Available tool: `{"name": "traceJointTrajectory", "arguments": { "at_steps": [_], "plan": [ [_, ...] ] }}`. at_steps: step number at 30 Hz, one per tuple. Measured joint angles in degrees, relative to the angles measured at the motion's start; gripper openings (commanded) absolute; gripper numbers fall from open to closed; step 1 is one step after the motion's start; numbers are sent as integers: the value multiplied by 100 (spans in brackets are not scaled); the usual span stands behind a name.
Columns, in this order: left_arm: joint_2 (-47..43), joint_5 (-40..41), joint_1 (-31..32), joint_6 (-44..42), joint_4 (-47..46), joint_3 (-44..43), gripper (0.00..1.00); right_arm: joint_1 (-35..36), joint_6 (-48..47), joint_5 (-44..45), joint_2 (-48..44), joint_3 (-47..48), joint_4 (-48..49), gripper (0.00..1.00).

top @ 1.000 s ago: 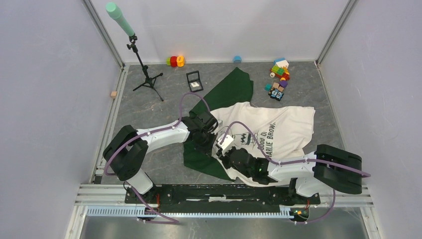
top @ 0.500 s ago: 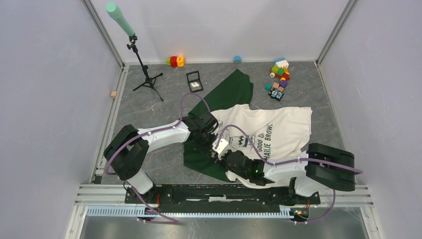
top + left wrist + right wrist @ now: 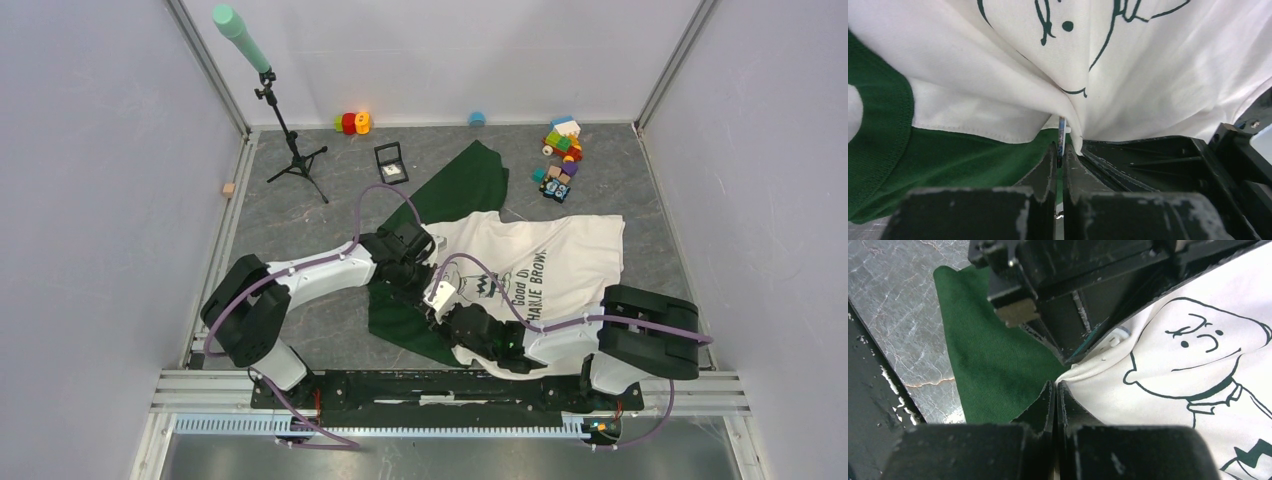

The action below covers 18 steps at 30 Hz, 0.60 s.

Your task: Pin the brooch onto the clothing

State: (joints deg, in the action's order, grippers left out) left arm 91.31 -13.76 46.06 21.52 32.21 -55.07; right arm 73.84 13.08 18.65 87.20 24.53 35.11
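Observation:
The clothing (image 3: 560, 260), a cream T-shirt with green sleeves and a cartoon boy print, lies crumpled in the middle of the table. My left gripper (image 3: 1059, 150) is shut on the brooch (image 3: 1062, 135), a thin disc seen edge-on that pokes up into a fold of white cloth. My right gripper (image 3: 1054, 385) is shut on a pinch of the clothing (image 3: 1168, 405) at the seam beside the green sleeve (image 3: 993, 365), and the cloth is drawn to a peak there. From above, the left gripper (image 3: 415, 268) and right gripper (image 3: 438, 303) meet tip to tip over the shirt's left side.
A small black box (image 3: 391, 162) lies open at the back beside a tripod (image 3: 290, 150) with a green-tipped pole. Toy blocks (image 3: 558, 160) and a red and yellow toy (image 3: 352, 122) sit along the back wall. A wooden cube (image 3: 229, 189) rests at the left edge.
The right arm has drawn back and to the left, dragging the shirt's right edge slightly left. The left gripper shifted a little up and left. Both stayed shut.

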Motion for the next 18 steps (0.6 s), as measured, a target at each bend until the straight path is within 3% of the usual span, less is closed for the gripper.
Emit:
{"name": "traceJointTrajectory", "arguments": {
  "at_steps": [9,10,14,18],
  "plan": [
    [-225,-280,-122,9,-201,114,2,-2,66,-20,2,0,125,0],
    [-225,-297,-129,9,-210,116,2,-2,63,-20,-7,0,120,7],
    [-289,-337,-181,9,-249,142,2,0,55,2,-444,-33,-105,60],
    [-417,-400,-269,9,-310,149,2,46,2,184,-1572,-282,-417,82]
  ]
}}
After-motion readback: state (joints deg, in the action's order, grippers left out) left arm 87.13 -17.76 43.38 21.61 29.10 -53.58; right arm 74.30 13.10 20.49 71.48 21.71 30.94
